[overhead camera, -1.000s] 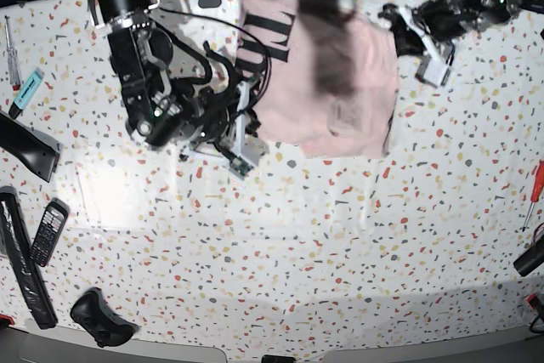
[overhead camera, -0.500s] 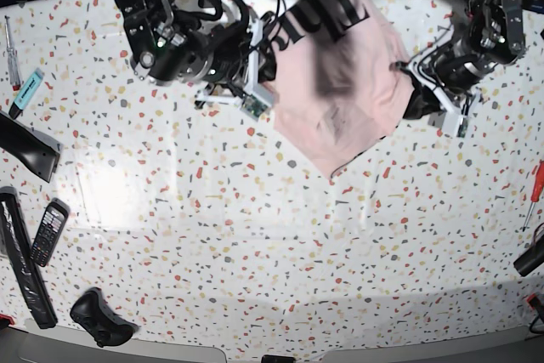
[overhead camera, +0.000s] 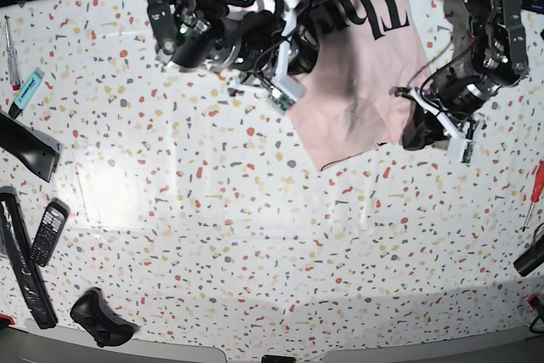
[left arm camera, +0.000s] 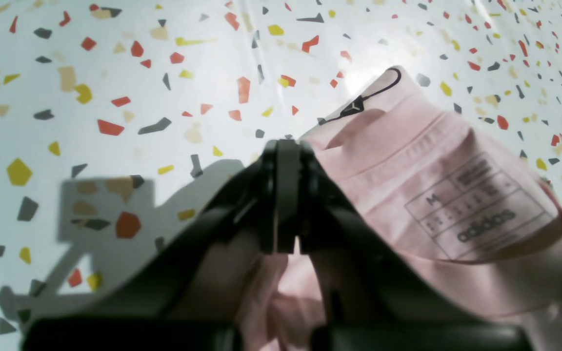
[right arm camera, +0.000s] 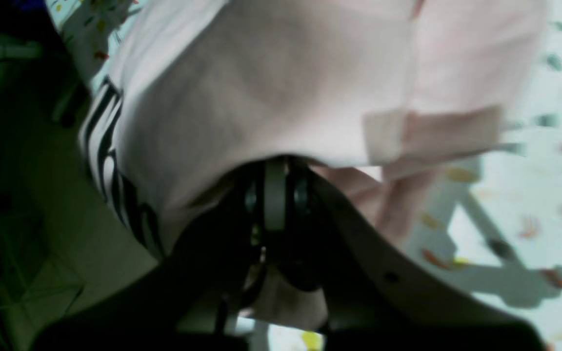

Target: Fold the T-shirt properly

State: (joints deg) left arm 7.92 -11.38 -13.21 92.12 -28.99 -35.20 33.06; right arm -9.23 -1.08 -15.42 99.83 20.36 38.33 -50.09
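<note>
Reading "adidas", "M" inside T-shirt point(left arm camera: 461, 195).

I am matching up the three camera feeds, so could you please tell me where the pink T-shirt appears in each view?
Base: the T-shirt hangs top centre-right, between the right gripper and the left gripper.
Left wrist: lower right, its size label showing, pinched in the shut jaws.
Right wrist: upper centre, black lettering at the left, gripped at its lower edge.
Shared landmark: the speckled tabletop.
</note>
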